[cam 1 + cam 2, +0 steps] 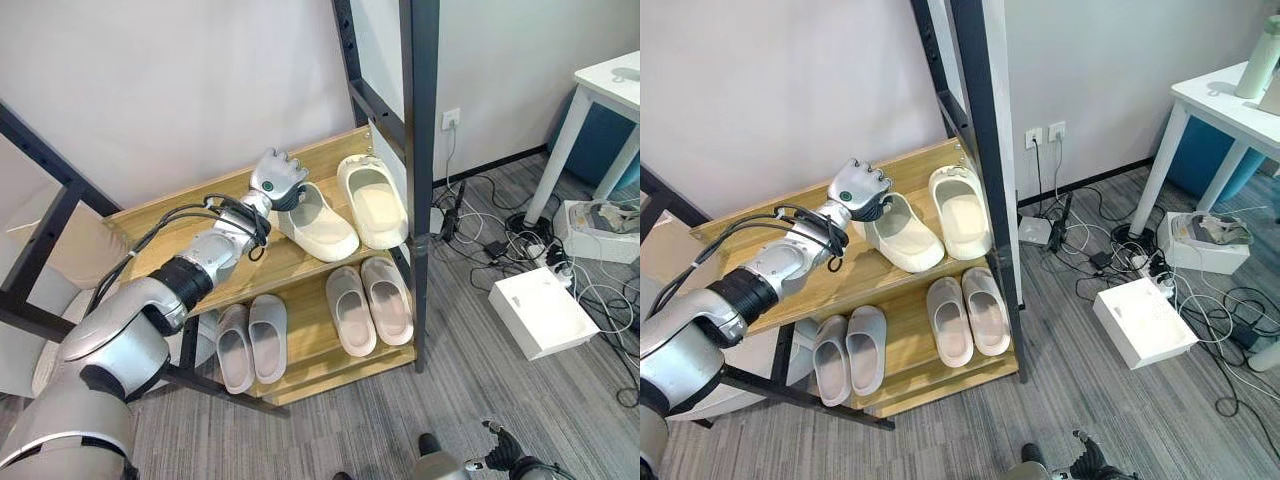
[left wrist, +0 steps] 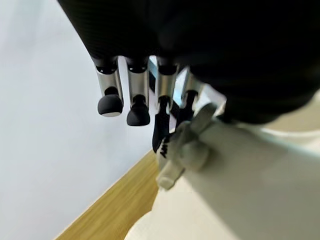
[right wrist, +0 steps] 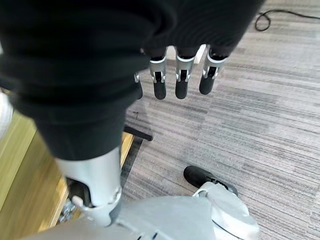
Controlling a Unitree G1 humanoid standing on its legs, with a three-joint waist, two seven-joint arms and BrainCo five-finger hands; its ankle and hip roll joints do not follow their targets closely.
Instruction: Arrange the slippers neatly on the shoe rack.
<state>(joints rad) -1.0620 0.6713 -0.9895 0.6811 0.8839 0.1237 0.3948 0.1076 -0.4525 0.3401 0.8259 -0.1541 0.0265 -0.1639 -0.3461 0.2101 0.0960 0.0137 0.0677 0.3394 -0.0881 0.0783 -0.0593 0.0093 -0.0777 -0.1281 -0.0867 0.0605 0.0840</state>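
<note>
The wooden shoe rack [image 1: 180, 215] has two shelves. A cream pair lies on the upper shelf: the left slipper [image 1: 322, 228] is turned at an angle, the right one [image 1: 373, 200] points straight back. My left hand [image 1: 278, 180] is at the angled slipper's far end, its fingers [image 2: 136, 102] curled over the rim and its thumb pressed against the cream side [image 2: 240, 180]. On the lower shelf sit a beige pair [image 1: 370, 302] and a grey pair [image 1: 251, 345], each side by side. My right hand [image 1: 498, 452] hangs low above the floor, with its fingers [image 3: 181, 80] straight and nothing in them.
A black frame post [image 1: 420, 150] rises just in front of the rack's right end. To the right, the grey floor carries a white box [image 1: 542, 312], tangled cables with a power strip [image 1: 550, 268] and a white table [image 1: 612, 78].
</note>
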